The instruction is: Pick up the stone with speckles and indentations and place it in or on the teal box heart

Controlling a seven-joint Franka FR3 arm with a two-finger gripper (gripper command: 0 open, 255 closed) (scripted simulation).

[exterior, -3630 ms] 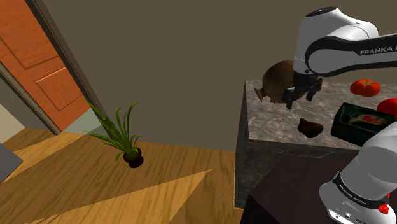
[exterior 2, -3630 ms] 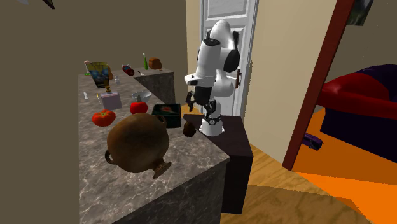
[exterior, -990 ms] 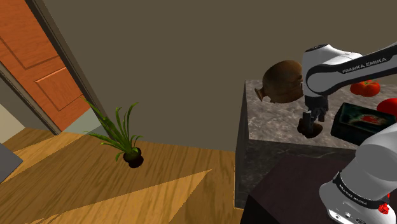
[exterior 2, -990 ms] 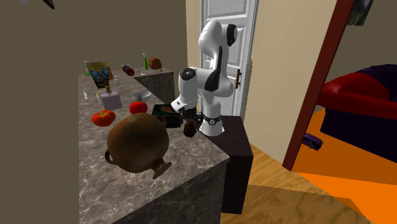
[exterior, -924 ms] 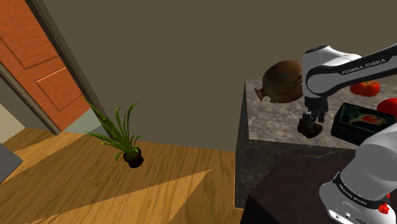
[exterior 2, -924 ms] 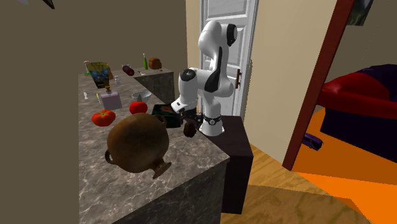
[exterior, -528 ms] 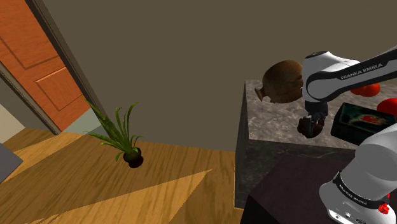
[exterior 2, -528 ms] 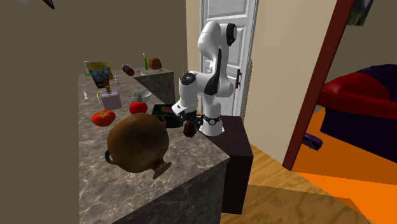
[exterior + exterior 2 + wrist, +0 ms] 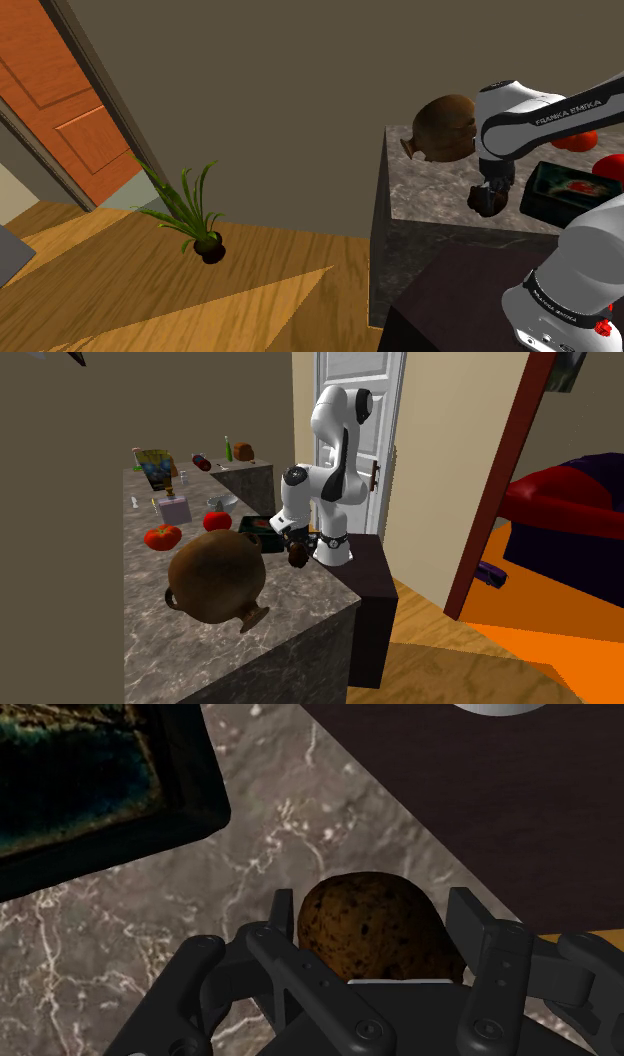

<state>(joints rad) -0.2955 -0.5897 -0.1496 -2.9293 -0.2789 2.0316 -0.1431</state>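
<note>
the end effector point(image 9: 372, 912) is clenched on the sides of the brown speckled stone point(image 9: 372, 944), which sits unlifted on the veined counter point(image 9: 300, 854), so the grasp appears made, while lift and transfer into the nearby dark teal box point(image 9: 110, 854) remain.

The light is uneven in the shoulder and second exterior views, and its source cannot be seen. In the shoulder view the plain grey-brown wall point(image 9: 280, 70) looks flat and dull. On the yellow wooden plank floor point(image 9: 120, 300) a brighter wedge lies between darker boards. The grey marbled countertop point(image 9: 440, 185) is paler on its top than on its shaded side face. The glossy white robot arm point(image 9: 520, 115) carries a mild highlight. In the second exterior view the saturated orange floor patch point(image 9: 540, 652) glows strongly. In the wrist view the brown speckled stone point(image 9: 375, 929) is warmly lit, while the dark teal box with a black rim point(image 9: 195, 774) is dim. Edges are crisp everywhere, without blur.
</note>
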